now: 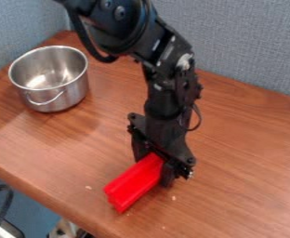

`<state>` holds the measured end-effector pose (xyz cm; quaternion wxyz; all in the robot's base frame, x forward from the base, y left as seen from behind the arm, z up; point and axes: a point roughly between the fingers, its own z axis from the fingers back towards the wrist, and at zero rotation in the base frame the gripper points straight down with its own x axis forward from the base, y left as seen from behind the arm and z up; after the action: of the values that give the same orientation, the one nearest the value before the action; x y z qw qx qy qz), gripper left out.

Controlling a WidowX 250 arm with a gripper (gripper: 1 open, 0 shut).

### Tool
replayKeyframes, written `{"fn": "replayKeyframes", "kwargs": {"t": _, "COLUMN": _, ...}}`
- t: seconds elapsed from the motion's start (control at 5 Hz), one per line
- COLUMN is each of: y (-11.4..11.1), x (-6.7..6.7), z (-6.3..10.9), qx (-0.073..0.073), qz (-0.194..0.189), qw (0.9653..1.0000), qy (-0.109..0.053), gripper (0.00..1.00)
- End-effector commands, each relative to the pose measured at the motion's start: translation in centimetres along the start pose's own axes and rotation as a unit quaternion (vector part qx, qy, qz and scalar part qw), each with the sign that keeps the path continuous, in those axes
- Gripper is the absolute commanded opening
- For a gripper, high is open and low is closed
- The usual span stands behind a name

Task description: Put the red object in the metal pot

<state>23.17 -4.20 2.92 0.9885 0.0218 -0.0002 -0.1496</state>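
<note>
Nearest the camera, close to the front edge of the wooden table (36, 139), is the red block (135, 182), long and narrow, just raised off the wood, with its near end pointing toward the lower left and its far end reaching up under the arm. Over that far end stands the claw (160, 165), pointing straight down, one finger on each side of the block; the fingers sit close against its sides, gripping it, and the block is just starting to be lifted. Behind the claw the black arm (160, 74) rises and bends back toward the top of the frame. Farthest off, at the back left corner of the table and well apart from the block, the metal pot (51, 76) stands upright and empty, its mouth open to the ceiling. The step in hand looks like the start of the lift. The next move calls for a firm hold on the block, a lift well clear of the table, then a carry across to the left and back until the block hangs over the pot's mouth, tipped or lowered so its length goes inside the rim
</note>
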Motion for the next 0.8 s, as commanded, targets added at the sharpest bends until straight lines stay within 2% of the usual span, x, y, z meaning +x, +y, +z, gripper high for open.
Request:
{"fn": "replayKeyframes", "kwargs": {"t": 0.0, "y": -0.7, "x": 0.7, "z": 1.4, "qx": -0.007, "qz": -0.011, "qw": 0.9997, "qy": -0.02, "gripper": 0.0}}
{"fn": "replayKeyframes", "kwargs": {"t": 0.2, "y": -1.4, "x": 0.6, "z": 1.8, "qx": -0.013, "qz": -0.02, "qw": 0.9996, "qy": -0.016, "gripper": 0.0}}
{"fn": "replayKeyframes", "kwargs": {"t": 0.4, "y": -0.7, "x": -0.5, "z": 1.3, "qx": -0.015, "qz": -0.021, "qw": 0.9996, "qy": -0.014, "gripper": 0.0}}
{"fn": "replayKeyframes", "kwargs": {"t": 0.6, "y": -0.5, "x": -0.7, "z": 1.7, "qx": -0.015, "qz": 0.015, "qw": 0.9997, "qy": -0.013, "gripper": 0.0}}
